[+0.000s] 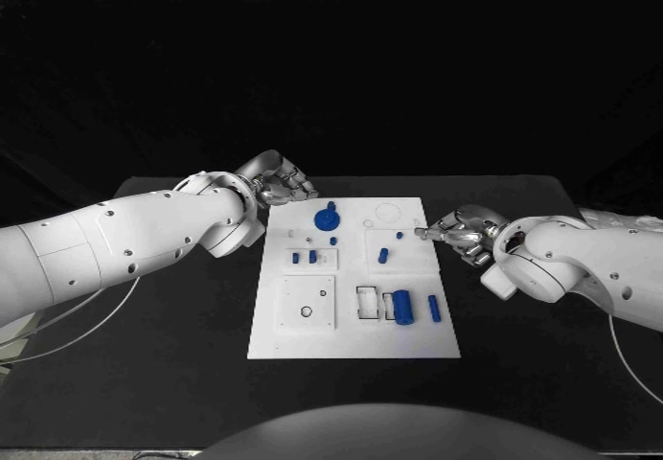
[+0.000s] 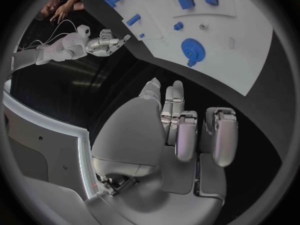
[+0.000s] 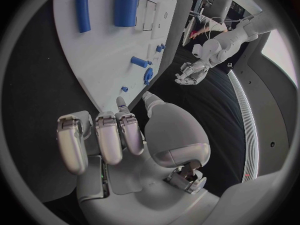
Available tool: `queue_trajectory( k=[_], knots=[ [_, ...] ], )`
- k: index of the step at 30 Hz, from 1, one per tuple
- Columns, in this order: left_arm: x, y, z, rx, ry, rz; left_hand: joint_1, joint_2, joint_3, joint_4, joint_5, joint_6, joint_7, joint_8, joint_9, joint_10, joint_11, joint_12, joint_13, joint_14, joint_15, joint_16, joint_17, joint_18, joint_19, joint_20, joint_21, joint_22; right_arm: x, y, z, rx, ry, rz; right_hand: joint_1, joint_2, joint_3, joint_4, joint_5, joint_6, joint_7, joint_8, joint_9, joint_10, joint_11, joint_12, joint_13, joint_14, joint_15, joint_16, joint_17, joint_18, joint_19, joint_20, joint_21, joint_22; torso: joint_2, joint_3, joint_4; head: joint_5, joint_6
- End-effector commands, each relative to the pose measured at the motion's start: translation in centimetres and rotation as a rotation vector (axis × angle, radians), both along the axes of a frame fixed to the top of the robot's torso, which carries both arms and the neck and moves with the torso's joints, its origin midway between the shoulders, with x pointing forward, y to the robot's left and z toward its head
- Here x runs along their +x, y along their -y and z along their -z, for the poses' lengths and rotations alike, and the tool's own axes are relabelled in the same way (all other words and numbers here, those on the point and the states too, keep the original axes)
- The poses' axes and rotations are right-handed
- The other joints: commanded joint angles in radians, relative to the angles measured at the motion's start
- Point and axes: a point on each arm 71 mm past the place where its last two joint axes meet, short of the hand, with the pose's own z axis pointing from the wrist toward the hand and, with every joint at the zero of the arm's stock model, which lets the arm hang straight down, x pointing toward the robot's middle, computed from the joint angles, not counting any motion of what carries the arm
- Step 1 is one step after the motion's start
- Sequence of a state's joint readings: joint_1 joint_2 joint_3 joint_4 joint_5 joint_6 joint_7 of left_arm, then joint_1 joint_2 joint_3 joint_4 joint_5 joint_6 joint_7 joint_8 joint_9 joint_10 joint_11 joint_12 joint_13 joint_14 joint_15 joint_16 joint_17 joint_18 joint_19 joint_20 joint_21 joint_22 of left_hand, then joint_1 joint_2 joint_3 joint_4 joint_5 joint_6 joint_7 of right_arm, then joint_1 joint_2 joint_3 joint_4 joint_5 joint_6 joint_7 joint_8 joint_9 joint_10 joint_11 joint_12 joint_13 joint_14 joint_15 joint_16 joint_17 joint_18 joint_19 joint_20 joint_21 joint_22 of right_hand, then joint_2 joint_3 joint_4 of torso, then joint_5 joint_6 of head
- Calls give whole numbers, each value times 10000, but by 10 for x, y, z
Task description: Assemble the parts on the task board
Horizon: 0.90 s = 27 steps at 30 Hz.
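Note:
The white task board [image 1: 353,335] lies in the middle of the black table. On it lie a blue gear [image 1: 326,218], a short peg [image 1: 383,255], two small blocks [image 1: 304,257], a thick cylinder [image 1: 402,307] and a slim bar [image 1: 434,307]. My left hand [image 1: 281,179] hovers off the board's far left corner, fingers loosely bent, holding nothing. My right hand [image 1: 460,233] sits just off the board's right edge, also holding nothing. The left wrist view shows my left hand [image 2: 181,130] short of the gear [image 2: 194,49]. In the right wrist view my right hand [image 3: 119,135] is beside the board [image 3: 81,60].
Two empty recesses sit in the board: a square plate with a small ring [image 1: 307,309] and a rectangular slot [image 1: 368,302]. Black table [image 1: 166,316] surrounds the board on all sides. Cables trail off the left arm [image 1: 83,316].

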<state>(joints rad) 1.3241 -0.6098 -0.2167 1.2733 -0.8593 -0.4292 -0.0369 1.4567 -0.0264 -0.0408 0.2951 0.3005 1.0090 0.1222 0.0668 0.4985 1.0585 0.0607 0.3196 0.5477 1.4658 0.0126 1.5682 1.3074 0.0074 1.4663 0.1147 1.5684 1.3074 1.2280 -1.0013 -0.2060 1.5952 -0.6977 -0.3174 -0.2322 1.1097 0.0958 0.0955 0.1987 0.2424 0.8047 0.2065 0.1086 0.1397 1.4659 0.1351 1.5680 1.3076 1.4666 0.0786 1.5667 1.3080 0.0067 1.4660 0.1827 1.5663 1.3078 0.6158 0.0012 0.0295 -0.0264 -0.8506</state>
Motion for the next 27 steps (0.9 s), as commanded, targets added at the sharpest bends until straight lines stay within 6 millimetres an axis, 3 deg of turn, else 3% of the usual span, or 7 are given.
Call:
queue_trajectory(
  k=[1,4,9,16,23,27],
  knots=[
    [-3,10,-10,-1156,1454,908,489,-151,115,-43,-469,-363,53,-46,-696,-396,226,-1265,-1322,1050,180,26,2634,-74,1045,190,24,2634,0,-2,-1,123,180,-102,-17,91,-35,30,49,-30,85,42,11,1049,96,28,2631,1042,51,41,2628,-67,1048,64,45,2630,4,2,4,-21,14],
    [-4,19,-6,-553,1911,1623,830,-221,157,-52,-1304,-743,-332,-37,-1336,-459,481,-1843,-2202,1050,355,26,2634,-74,1045,371,24,2634,-1,-2,-1,138,174,-126,-17,91,-35,30,49,-30,85,42,11,1049,96,28,2631,1042,51,41,2628,-67,1048,64,45,2630,12,1,-2,-15,17],
    [-8,36,3,1174,2634,3052,1291,-211,371,-63,-2247,-572,-570,-27,-2111,-217,539,-2255,-3320,1050,417,26,2634,-74,1045,471,24,2634,-1,-3,-1,151,152,-160,-17,92,-39,33,57,-24,86,49,15,1049,97,28,2631,1042,52,41,2628,-67,1048,66,45,2630,15,1,-8,-17,6],
    [-14,57,16,3729,3417,4967,1700,-94,727,-41,-2457,-9,-771,19,-2505,295,387,-2375,-3982,1050,293,26,2634,-74,1045,376,24,2634,-1,-3,-1,161,158,-160,-17,92,-39,33,57,-24,86,49,15,1049,97,28,2631,1042,52,41,2628,-67,1048,66,45,2630,13,3,-8,-18,-42],
    [-13,62,22,4438,3220,5446,1818,-131,835,-40,-2478,282,-780,33,-2668,570,321,-2463,-4294,1050,249,26,2634,-74,1045,330,24,2634,-1,-3,-2,199,271,-139,-17,92,-39,33,57,-24,86,49,15,1049,97,28,2631,1042,52,41,2628,-67,1048,66,45,2630,3,6,2,-27,-60],
    [-13,63,26,4677,2924,5553,2037,-124,980,-47,-2479,352,-746,-3,-2785,585,236,-2550,-4514,1050,161,26,2634,-74,1045,294,24,2634,-1,-3,-2,230,348,-137,-18,93,-44,37,64,-20,87,56,18,1049,98,28,2631,1042,53,41,2628,-67,1048,68,45,2630,3,6,-15,-16,12]
  ],
)
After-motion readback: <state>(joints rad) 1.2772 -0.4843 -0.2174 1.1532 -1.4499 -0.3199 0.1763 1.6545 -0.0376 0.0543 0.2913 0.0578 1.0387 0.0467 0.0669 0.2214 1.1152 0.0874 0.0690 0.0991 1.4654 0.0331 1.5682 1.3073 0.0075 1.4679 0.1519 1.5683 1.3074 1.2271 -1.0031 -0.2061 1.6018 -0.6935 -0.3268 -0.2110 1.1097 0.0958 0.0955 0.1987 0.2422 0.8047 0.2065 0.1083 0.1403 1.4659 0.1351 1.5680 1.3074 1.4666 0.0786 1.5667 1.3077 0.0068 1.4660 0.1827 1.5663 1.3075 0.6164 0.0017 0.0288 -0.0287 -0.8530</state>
